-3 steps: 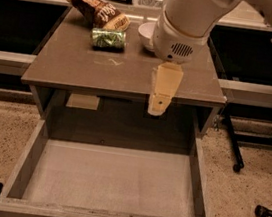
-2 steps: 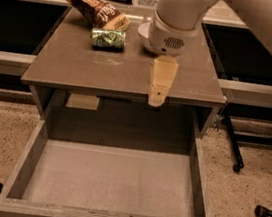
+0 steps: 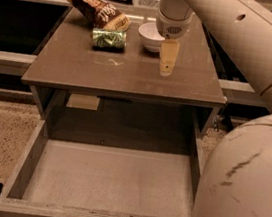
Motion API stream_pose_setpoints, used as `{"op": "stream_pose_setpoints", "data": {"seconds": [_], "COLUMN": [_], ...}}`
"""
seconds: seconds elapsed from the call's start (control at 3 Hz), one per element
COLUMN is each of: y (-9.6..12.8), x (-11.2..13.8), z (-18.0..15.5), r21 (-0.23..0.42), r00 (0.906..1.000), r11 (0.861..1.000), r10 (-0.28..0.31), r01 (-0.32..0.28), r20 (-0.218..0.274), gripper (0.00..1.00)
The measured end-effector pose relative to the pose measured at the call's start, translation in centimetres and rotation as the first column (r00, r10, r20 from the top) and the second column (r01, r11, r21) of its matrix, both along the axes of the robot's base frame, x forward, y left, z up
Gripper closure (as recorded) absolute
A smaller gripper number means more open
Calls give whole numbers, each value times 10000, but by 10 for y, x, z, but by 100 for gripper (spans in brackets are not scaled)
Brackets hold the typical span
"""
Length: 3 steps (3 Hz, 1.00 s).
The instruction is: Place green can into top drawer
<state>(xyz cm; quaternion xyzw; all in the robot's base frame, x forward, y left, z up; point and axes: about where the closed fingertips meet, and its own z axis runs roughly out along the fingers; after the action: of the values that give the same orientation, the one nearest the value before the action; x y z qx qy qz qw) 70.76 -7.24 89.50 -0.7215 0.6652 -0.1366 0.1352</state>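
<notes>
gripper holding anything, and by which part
Nothing. The gripper hangs above the cabinet top, apart from the green can lying on its side there.

Looks dim and warm, lit from above. Faint glare on the desk (image 3: 130,79) just left of its middle, before the green can (image 3: 108,39). Deep shadow under the front edge, inside the top drawer (image 3: 110,180). Gripper (image 3: 166,64) pale, hanging above the right half.

Green can (image 3: 109,39) gleams, pale leafy pattern, left of centre on the brown cabinet top (image 3: 125,74). Brown snack bag (image 3: 97,10) beyond, white bowl (image 3: 150,35) right. Pale tan gripper (image 3: 166,64) hangs beside the bowl. Top drawer (image 3: 111,177): grey-brown walls, pale grey bottom.
</notes>
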Motion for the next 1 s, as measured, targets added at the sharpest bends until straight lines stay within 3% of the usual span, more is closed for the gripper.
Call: {"op": "stream_pose_setpoints", "data": {"seconds": [0.33,0.67,1.0], "y": [0,35,86], "x": [-2,4,23], "z": [0,6,15], "r21": [-22,677,921], "r00": [10000,9894,9558], "r11": [10000,9893,9654], "r10": [-11,1241,2235], "r01": [11,-1292,-2441], "r20": [-60,752,1910], "gripper": [0,0,0]}}
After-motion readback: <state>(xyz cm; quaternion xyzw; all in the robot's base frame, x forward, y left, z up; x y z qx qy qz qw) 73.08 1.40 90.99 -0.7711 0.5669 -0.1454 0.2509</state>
